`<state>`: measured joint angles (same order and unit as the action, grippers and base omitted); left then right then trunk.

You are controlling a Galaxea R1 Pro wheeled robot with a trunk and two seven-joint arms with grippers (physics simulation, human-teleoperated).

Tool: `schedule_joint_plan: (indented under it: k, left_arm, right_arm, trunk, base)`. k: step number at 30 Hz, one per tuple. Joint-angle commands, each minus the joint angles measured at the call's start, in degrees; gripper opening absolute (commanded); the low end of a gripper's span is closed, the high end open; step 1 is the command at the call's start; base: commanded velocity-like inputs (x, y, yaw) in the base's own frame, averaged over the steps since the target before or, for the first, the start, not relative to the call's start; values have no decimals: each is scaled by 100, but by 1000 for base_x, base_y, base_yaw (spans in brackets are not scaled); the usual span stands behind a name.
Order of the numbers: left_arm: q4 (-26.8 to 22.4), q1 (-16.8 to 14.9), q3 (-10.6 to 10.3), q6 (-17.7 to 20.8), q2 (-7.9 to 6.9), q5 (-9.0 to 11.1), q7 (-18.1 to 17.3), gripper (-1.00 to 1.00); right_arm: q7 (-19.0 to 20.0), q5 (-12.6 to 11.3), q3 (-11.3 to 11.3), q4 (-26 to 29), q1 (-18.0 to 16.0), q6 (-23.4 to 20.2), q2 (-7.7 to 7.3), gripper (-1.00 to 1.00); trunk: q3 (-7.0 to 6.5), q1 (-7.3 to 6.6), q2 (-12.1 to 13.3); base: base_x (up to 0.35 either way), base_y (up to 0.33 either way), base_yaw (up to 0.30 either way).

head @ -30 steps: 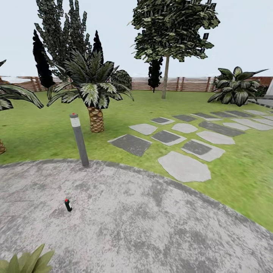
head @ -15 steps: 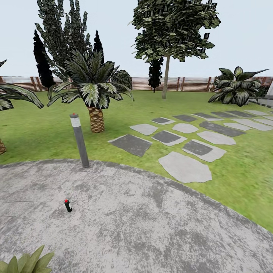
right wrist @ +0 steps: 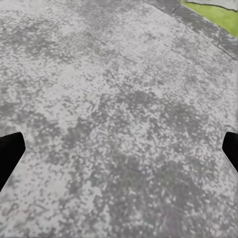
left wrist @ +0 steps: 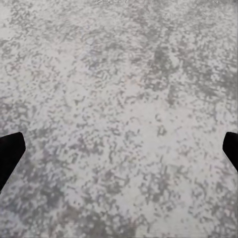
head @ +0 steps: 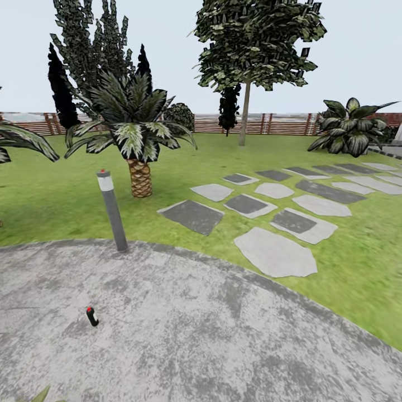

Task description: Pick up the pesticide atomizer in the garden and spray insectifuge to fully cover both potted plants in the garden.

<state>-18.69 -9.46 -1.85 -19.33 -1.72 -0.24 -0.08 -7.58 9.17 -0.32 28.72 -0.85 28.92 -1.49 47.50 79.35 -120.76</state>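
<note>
The pesticide atomizer (head: pixel 92 316), a small dark bottle with a red tip and a pale band, stands alone on the round grey patio (head: pixel 212 335) of the garden, at the lower left of the head view. A single green leaf tip (head: pixel 40 395) pokes in at the bottom left edge; I cannot tell which plant it belongs to. My left gripper (left wrist: pixel 119 148) hangs open over bare mottled paving. My right gripper (right wrist: pixel 119 148) is also open over paving, with a strip of lawn (right wrist: pixel 213 15) beyond. Nothing lies between either pair of fingers.
A grey bollard lamp (head: pixel 111 210) with a red dot stands at the patio's far rim. Behind it is a palm (head: pixel 137 139) on the lawn (head: pixel 56 195). Flat stepping stones (head: pixel 276 254) run off to the right. A slatted fence (head: pixel 268 124) closes the back.
The whole head view has shifted, so the camera has moved. The atomizer and lamp now sit lower and further left. The leaf rosette at the bottom left has almost slid out of frame.
</note>
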Motion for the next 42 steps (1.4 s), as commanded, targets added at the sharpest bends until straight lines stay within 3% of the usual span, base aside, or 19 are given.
schedule_joint_plan:
  k: [1,23,42]
  left_arm:
    - [4,-3,-18,-19,-3,-2,0,100]
    - [6,-3,-18,-19,-3,7,2,100]
    - [-3,-3,-9,-19,-3,7,4,100]
  right_arm:
    - [-41,62,-3,-5,-3,8,0,100]
    - [-50,32,13,34,-3,9,23,100]
    - [-50,35,14,20,-3,8,35,100]
  trunk:
    - [5,3,-2]
    - [15,3,-2]
    - [102,3,-2]
  base:
    - [338,-68,0]
    - [338,-76,16]
    - [333,-44,221]
